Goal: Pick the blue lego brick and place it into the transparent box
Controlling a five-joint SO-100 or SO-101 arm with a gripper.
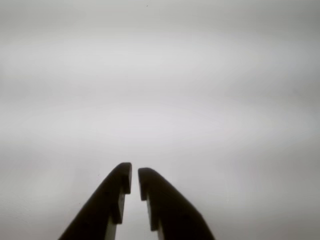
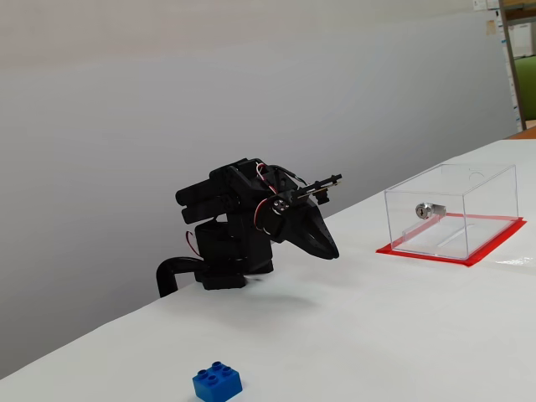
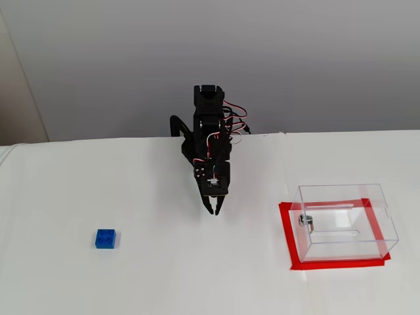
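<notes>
The blue lego brick (image 2: 217,382) (image 3: 105,238) lies alone on the white table, studs up, well to the left of the arm in a fixed view. The transparent box (image 2: 452,194) (image 3: 341,188) stands on its red base (image 3: 287,231) at the right, with a silver lock (image 2: 425,210) (image 3: 304,220) on one wall. My gripper (image 1: 134,173) (image 2: 332,251) (image 3: 214,211) hangs folded low over the table between the two, far from both. Its black fingers nearly meet and hold nothing. The wrist view shows only bare white surface beyond the tips.
The white table (image 3: 157,275) ends at a grey wall behind the arm's base (image 2: 219,272). A cable bracket (image 2: 172,272) sits at the table's back edge by the base.
</notes>
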